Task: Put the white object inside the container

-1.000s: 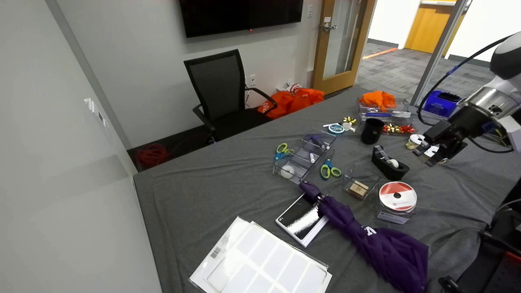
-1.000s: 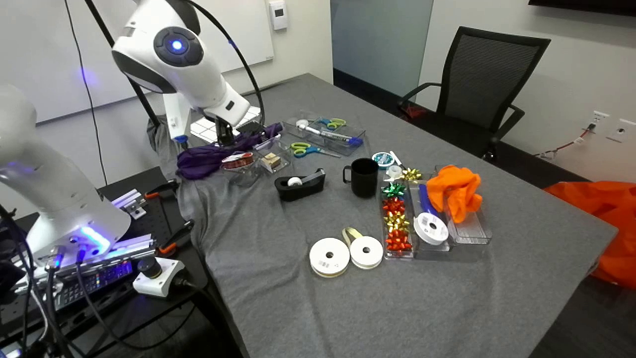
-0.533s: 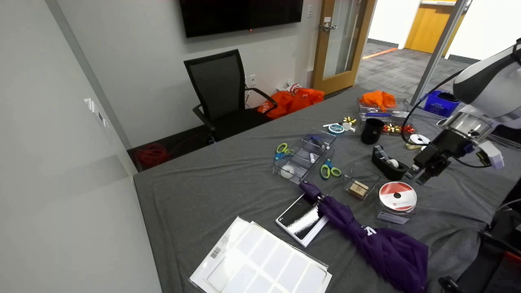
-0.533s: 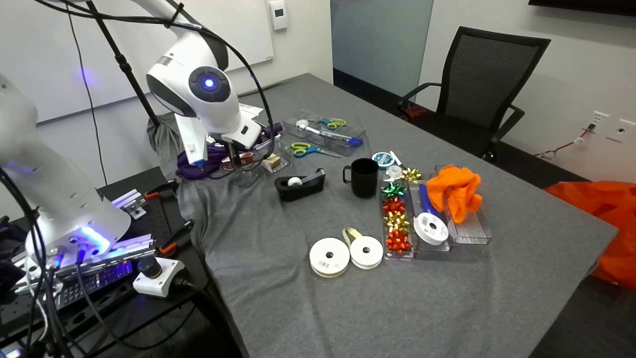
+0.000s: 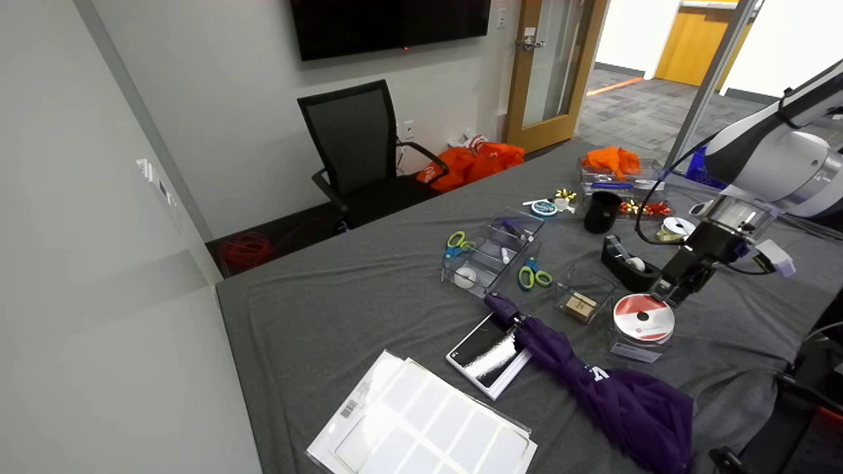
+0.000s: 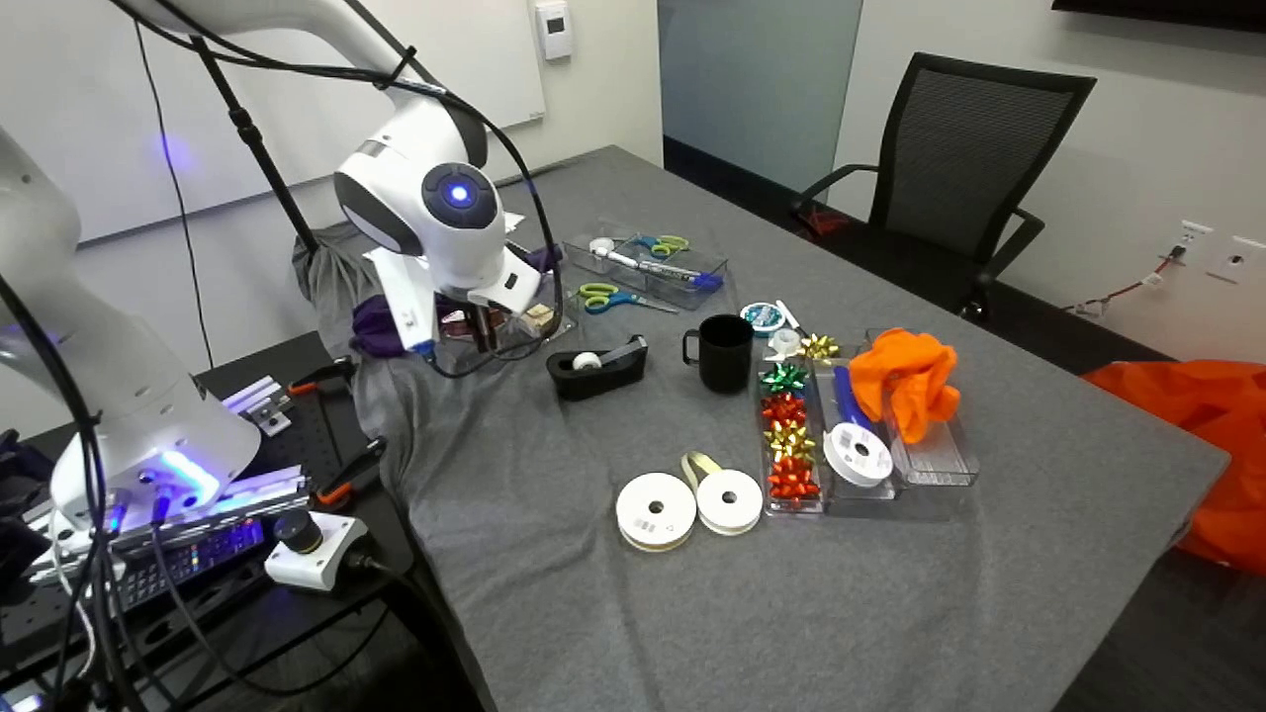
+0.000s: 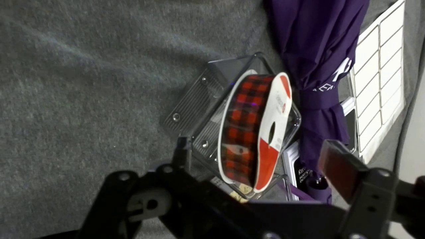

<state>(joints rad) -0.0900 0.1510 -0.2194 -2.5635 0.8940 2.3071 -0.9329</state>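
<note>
The white object [image 5: 633, 324] is a ribbon spool with a round white-and-red face. It sits in the top of a small clear container [image 5: 633, 352]. In the wrist view the spool [image 7: 245, 132] stands tilted, showing red-and-black plaid ribbon between its white rims, with the clear box [image 7: 207, 132] around and under it. My gripper [image 7: 259, 156] is open and empty, its fingers wide apart on either side of the spool's lower end in that picture. In an exterior view the gripper [image 5: 666, 293] hangs just beside the spool's upper right edge. In an exterior view the gripper [image 6: 483, 331] partly hides the spool.
A clear box with a wooden block [image 5: 581, 307] stands beside the spool, and a black tape dispenser [image 5: 630, 263] behind it. A purple umbrella [image 5: 606, 388] lies close by. A compartment tray [image 5: 484, 260], scissors [image 5: 533, 275], a black mug [image 6: 725, 353] and white spools [image 6: 656, 510] are farther off.
The arm has lowered, bringing the open gripper down to beside the spool. The objects on the table have not moved.
</note>
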